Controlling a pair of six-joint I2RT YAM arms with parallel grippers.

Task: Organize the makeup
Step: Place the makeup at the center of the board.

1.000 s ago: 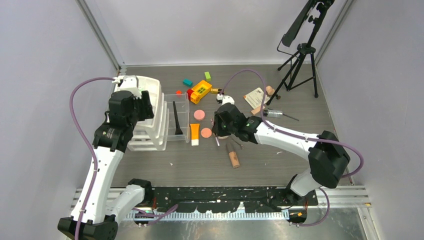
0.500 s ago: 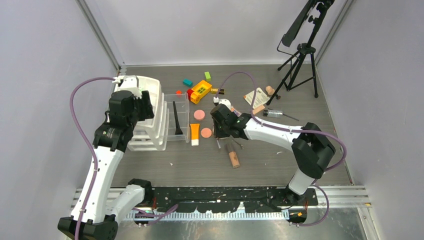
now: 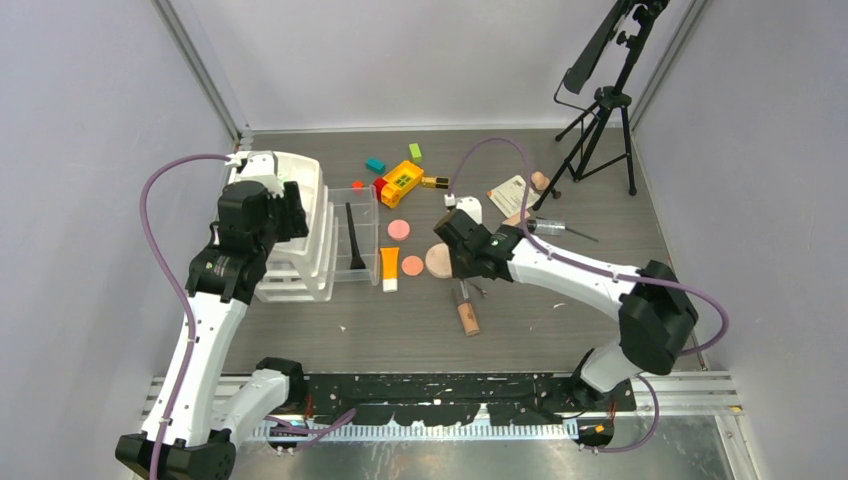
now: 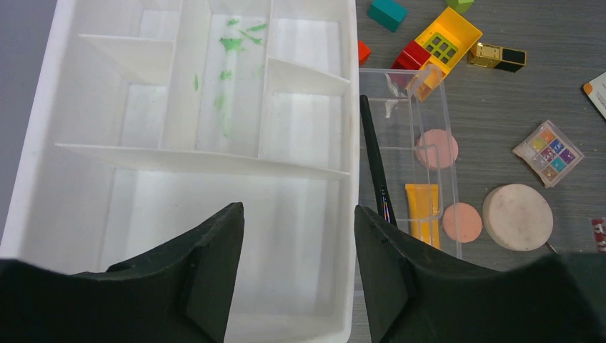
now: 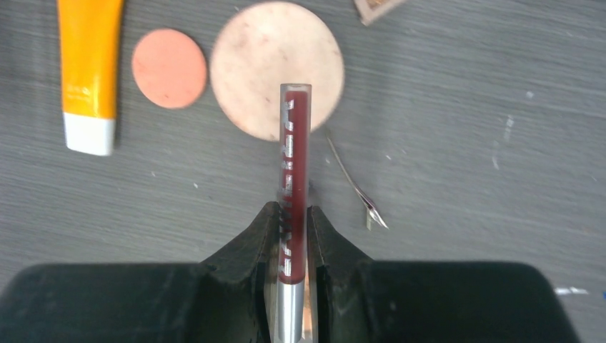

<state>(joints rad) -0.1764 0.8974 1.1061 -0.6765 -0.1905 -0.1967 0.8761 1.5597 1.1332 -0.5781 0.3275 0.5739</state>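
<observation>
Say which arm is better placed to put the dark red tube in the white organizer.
Right. The right gripper is shut on the dark red tube; the left gripper hangs open, empty, over the white organizer.

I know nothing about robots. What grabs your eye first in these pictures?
The right claw pinches a slim dark-red tube, held over a big round beige compact. On the left, the left claw hangs open over a white divided tray. A bright orange tube and a yellow toy brick lie between the two arms.
</observation>
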